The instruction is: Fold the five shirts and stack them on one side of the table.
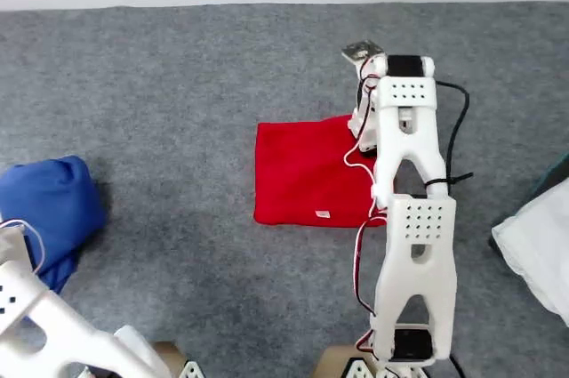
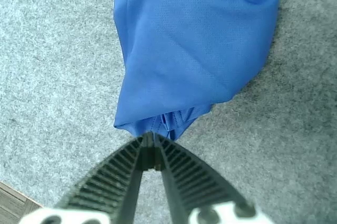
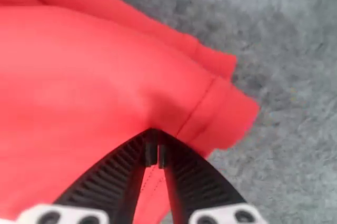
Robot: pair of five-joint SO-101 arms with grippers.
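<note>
A folded red shirt [image 1: 302, 173] lies flat in the middle of the grey table. The right arm stands over its right edge. In the right wrist view my right gripper [image 3: 152, 150] is shut on a fold of the red shirt [image 3: 79, 76] near its hemmed corner. A bunched blue shirt [image 1: 49, 205] sits at the table's left edge, with the left arm at the front left corner. My left gripper [image 2: 152, 147] is shut on nothing, held above the table by the lowest edge of the blue shirt [image 2: 195, 45].
White cloth [image 1: 538, 245] lies at the right edge, with a dark item [image 1: 556, 178] just behind it. The grey felt table top [image 1: 178, 84] stretches bare across the back and between the two shirts.
</note>
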